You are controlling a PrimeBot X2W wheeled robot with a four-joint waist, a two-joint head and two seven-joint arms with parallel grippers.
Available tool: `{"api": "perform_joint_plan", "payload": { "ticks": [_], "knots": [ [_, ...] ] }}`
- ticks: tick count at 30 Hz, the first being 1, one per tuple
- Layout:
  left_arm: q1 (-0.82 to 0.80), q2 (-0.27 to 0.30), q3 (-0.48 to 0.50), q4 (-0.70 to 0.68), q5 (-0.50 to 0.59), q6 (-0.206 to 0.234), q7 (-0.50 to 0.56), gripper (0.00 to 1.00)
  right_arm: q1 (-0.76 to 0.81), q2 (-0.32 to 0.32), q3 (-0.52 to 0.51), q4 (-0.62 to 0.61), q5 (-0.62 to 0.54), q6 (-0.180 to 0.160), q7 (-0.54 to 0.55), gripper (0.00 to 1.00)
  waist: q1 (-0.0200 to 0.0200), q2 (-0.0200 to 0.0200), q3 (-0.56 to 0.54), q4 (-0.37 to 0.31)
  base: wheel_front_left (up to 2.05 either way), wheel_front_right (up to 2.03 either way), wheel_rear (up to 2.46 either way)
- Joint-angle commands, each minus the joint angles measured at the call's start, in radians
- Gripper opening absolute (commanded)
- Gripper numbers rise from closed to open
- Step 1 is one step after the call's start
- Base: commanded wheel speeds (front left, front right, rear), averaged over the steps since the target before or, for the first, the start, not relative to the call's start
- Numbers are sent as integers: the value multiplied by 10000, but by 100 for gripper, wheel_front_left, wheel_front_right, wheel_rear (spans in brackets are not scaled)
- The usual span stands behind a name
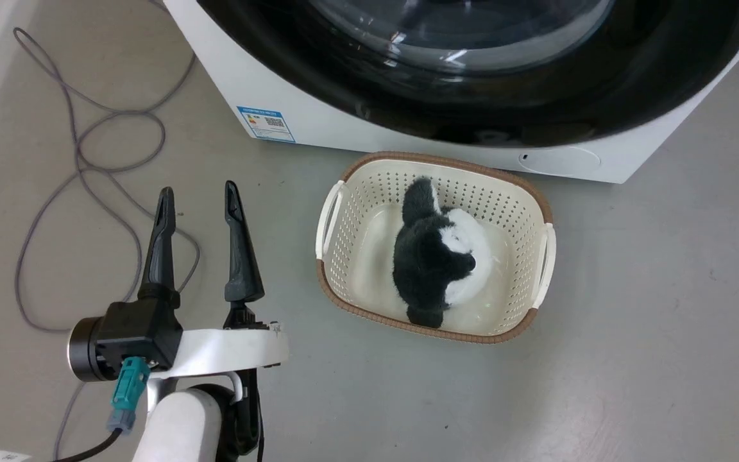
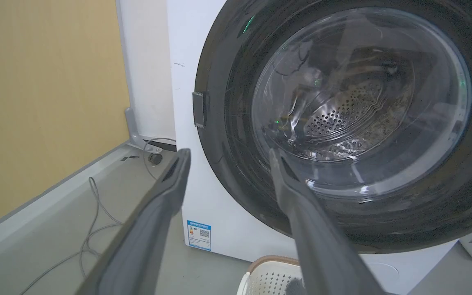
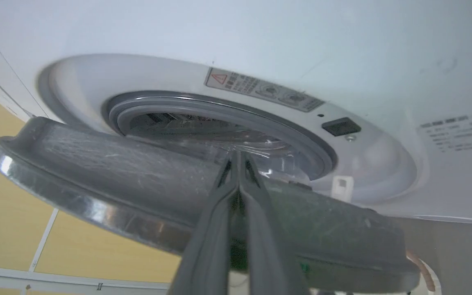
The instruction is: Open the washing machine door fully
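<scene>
The washing machine (image 1: 318, 122) fills the top of the head view, white with a blue label (image 1: 267, 124). Its glossy black door (image 1: 472, 96) with the clear glass bowl faces me in the left wrist view (image 2: 445, 213). In the right wrist view the door (image 3: 117, 172) stands ajar, its grey inner face and chrome rim off the machine front (image 3: 260, 32), and the grey gasket (image 3: 203, 104) shows behind it. My right gripper (image 3: 238, 157) is shut, fingers pressed together against the door's inner side. My left gripper (image 1: 199, 190) hangs open over the floor, left of the machine, pointing at the door's left edge (image 2: 230, 152).
A cream perforated basket (image 1: 356, 218) holding a black and white plush toy (image 1: 433, 256) sits on the floor right before the machine. A grey cable (image 1: 81, 154) loops over the floor at the left. A yellow wall (image 2: 43, 82) stands left of the machine.
</scene>
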Motion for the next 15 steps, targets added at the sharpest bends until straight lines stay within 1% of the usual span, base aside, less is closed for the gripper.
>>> {"api": "perform_joint_plan", "payload": {
  "ticks": [1, 8, 15],
  "knots": [
    [18, 16, 42, 28, 43, -65, -53, 100, 341, 231, 247, -105, -40, 10, 204, 0, 0, 0, 2, -13, 0, 0, 0],
    [54, 16, 66, 98, 60, -112, -53, 100, 886, 392, 639, -545, 33, 10, 469, 0, 0, 0, -79, -67, 0, 0, 0],
    [161, 16, 114, 182, 73, -144, -53, 100, 1638, 426, 969, -1277, 289, 10, 865, 0, 0, 0, -391, -93, 0, 0, 0]
  ]
}}
